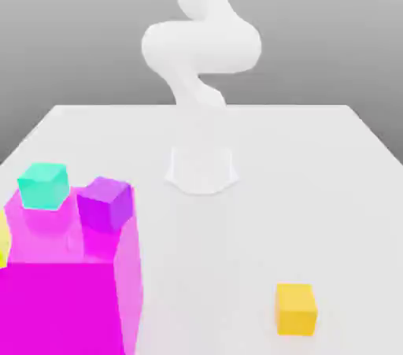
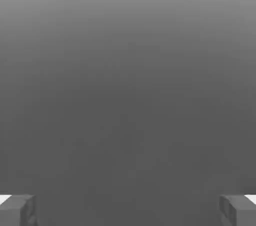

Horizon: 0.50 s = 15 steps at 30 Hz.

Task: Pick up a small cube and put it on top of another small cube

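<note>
Where uncovered, small yellow-orange cube (image 1: 296, 310)

Cube (image 1: 296, 310) on table (image 1: 212, 267), to the exterior view's right of block (image 1: 63, 306) with two cubes (image 1: 44, 186) atop

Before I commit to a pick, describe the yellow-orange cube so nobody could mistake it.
Find the big magenta block at the exterior view's left. Across the white surface toward the right sits the small yellow-orange cube. Unlike the teal and purple cubes, it stands alone.
</note>
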Tool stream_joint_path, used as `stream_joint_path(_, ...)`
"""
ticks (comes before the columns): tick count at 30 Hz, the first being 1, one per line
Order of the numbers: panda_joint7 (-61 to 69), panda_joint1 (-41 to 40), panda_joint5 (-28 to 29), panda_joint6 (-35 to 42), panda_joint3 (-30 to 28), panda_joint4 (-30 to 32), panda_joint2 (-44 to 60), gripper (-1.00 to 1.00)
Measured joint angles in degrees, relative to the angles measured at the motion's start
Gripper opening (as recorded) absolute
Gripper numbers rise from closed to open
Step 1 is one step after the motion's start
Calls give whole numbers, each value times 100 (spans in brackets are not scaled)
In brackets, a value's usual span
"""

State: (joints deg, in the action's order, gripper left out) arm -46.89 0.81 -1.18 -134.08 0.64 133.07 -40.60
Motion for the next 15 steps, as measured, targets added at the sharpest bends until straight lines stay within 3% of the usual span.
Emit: stream_joint_path(15,-975,381,-237,-1386,702,774,3145,0)
